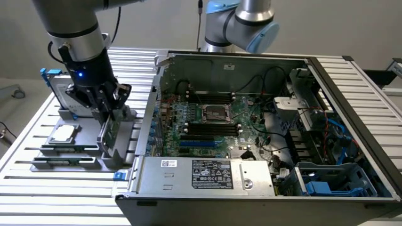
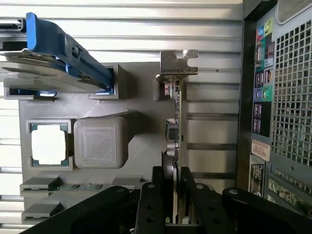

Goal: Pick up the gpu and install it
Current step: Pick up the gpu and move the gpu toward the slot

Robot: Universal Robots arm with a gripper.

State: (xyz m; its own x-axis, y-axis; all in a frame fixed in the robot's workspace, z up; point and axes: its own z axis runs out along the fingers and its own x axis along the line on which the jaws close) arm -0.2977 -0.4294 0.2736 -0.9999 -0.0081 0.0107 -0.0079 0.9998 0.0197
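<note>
Gripper (image 1: pixel 108 110) is down over the grey tray (image 1: pixel 75 162) on the slatted table (image 1: pixel 63 197), at the exterior view's left of the open case (image 1: pixel 351 141). It is clamped on the top edge of the gpu (image 1: pixel 110 134). The gpu stands upright on edge in a tray slot, green face showing. A drive (image 1: pixel 60 87) in a blue frame stands at the tray's far end, and a chip (image 1: pixel 63 134) lies flat near the gpu. The motherboard (image 1: pixel 207 127) is exposed inside the case.

Wrist view: the gripper (image 2: pixel 175 195) has black fingers (image 2: pixel 158 195) pressed on both faces of the gpu (image 2: pixel 178 122), seen edge-on. Its silver bracket (image 2: pixel 178 63) is at the end away from the gripper. The card sits at the tray (image 2: pixel 141 136) edge nearest the case (image 2: pixel 282 122) rear panel. Chip (image 2: pixel 48 145) sits in a square pocket just beside a grey block (image 2: pixel 100 142); the drive (image 2: pixel 44 70) is tilted in its slot.
</note>
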